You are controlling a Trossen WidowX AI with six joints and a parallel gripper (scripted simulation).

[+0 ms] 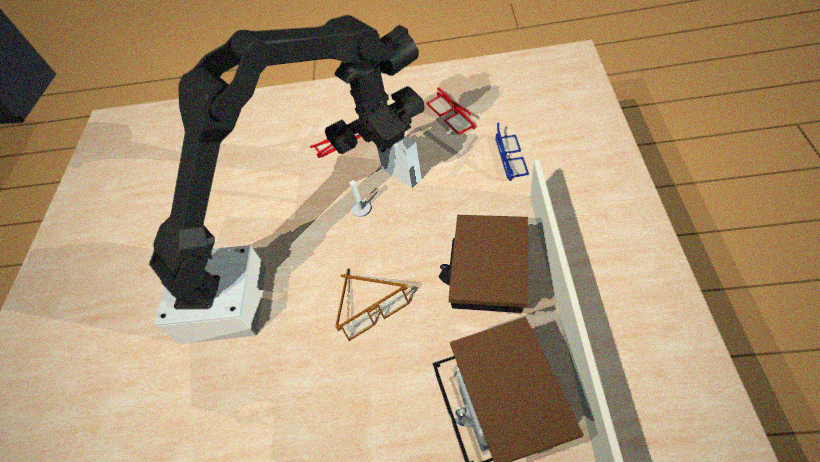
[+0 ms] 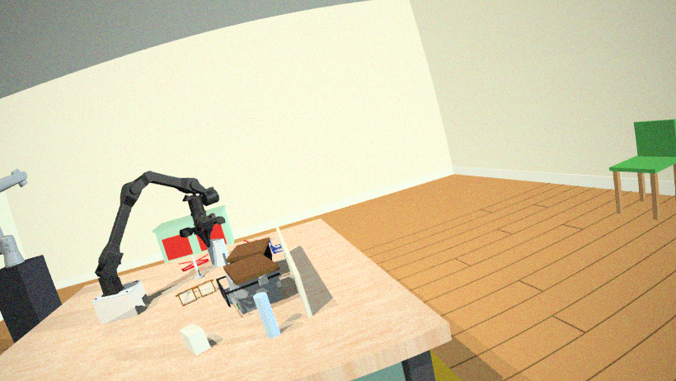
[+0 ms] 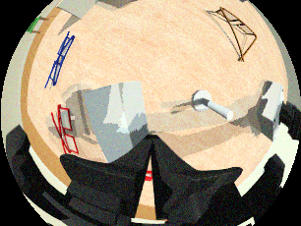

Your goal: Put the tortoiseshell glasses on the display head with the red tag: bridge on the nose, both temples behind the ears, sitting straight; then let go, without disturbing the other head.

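Glasses well apart from the closed, empty claw, past the white peg.
Top view: from the claw (image 1: pixel 394 148) (image 2: pixel 208 244) (image 3: pixel 151 138), beside the grey block (image 1: pixel 401 167) (image 2: pixel 218 253) (image 3: pixel 118 120), the way runs down and slightly left, past the white peg (image 1: pixel 357 196) (image 2: pixel 196 268) (image 3: pixel 218 109), to the tortoiseshell glasses (image 1: pixel 372 307) (image 2: pixel 200 290) (image 3: pixel 232 33) on the surface (image 1: pixel 298 396) (image 2: pixel 146 350) (image 3: pixel 162 49). Their long front slants lower left to upper right, roughly across that line; the temples angle inward on the claw's side. I judge the one arm must travel back, then align and open its claw.
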